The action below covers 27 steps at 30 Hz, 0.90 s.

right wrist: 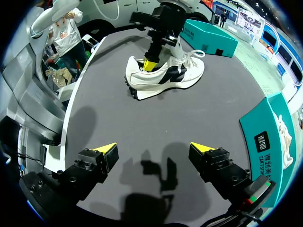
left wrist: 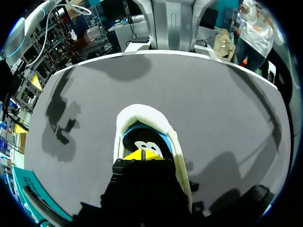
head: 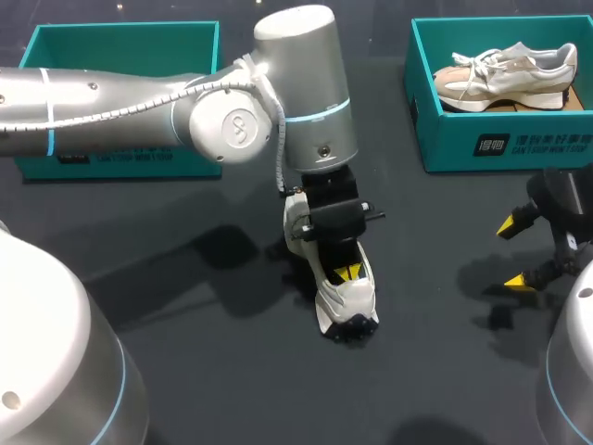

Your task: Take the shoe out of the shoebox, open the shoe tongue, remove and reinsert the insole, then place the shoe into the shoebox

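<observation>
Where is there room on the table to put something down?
Bare table lies between the left box and the white shoe, and between that shoe and the right box. Crowded: the middle, where my left arm pokes into the shoe.

You have white-black shoe (head: 345, 301) upright on sole, mid surface; blue insole (left wrist: 132, 137) inside; teal shoebox (head: 120, 27) open, far left.

Your right gripper (right wrist: 152, 150) hovers over the dark table (right wrist: 156, 118), its yellow-tipped fingers spread wide apart. Well ahead of it, the white shoe (right wrist: 165, 78) stands on its sole, with the left gripper (right wrist: 150, 65) down in its opening. A teal shoebox (right wrist: 210, 38) sits beyond the shoe, and a second shoebox (right wrist: 262, 142) is just beside your right gripper.
</observation>
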{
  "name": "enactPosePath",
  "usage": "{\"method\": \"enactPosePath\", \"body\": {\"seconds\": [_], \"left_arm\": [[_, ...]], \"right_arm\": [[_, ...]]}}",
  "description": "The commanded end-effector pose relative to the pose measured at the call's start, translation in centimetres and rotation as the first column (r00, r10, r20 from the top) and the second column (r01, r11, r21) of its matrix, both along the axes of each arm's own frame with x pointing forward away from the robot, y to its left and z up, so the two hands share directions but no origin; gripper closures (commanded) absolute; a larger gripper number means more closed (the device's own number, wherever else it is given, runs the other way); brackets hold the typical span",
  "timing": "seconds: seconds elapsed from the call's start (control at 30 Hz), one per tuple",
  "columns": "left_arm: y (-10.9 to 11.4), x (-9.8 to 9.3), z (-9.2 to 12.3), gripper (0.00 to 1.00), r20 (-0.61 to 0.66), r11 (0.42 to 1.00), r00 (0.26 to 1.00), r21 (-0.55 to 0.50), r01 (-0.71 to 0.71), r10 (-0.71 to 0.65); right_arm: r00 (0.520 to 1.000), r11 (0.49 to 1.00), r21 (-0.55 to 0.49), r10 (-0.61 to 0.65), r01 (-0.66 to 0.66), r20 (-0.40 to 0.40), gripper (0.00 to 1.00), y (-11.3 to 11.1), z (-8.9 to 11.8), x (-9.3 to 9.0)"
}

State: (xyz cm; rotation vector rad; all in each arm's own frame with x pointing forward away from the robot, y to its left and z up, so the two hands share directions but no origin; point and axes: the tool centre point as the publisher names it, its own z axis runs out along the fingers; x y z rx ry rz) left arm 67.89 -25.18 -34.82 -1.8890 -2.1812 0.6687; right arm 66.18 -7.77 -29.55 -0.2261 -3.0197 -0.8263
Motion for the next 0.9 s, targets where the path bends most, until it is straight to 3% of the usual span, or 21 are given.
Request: {"method": "enactPosePath", "body": {"seconds": [0.03, 0.23, 0.4, 0.6, 0.73, 0.9], "left_arm": [[1.2, -0.6, 1.5, 1.0, 0.017, 1.0, 1.0, -0.016, 0.013, -0.013], [0.8, -1.9, -1.0, 1.0, 0.019, 0.998, 0.999, 0.035, 0.047, -0.048], [1.2, -1.9, -3.3, 1.0, 0.008, 0.997, 0.999, 0.069, 0.042, -0.042], [1.8, -0.8, -5.8, 1.0, 0.096, 0.996, 0.995, 0.084, 0.001, -0.009], [1.9, 0.2, -5.8, 1.0, 0.152, 0.996, 0.988, 0.082, -0.042, 0.029], [2.0, 1.1, -3.2, 1.0, 0.172, 0.998, 0.984, 0.03, -0.057, 0.051]], "right_arm": [[1.0, 1.0, -0.002, -0.001, 0.001, 0.002, 0.0, 0.0, 0.0, -0.1], [1.0, 1.0, -0.002, -0.001, 0.001, 0.002, 0.0, 0.0, 0.0, -0.1], [1.0, 1.0, -0.002, -0.001, 0.001, 0.002, 0.0, 0.0, 0.0, -0.1], [1.0, 1.0, -0.002, -0.001, 0.001, 0.002, 0.0, 0.0, 0.0, -0.1], [1.0, 1.0, -0.002, -0.001, 0.001, 0.002, 0.0, 0.0, 0.0, -0.1], [1.0, 1.0, -0.002, -0.001, 0.001, 0.002, 0.0, 0.0, 0.0, -0.1]]}}
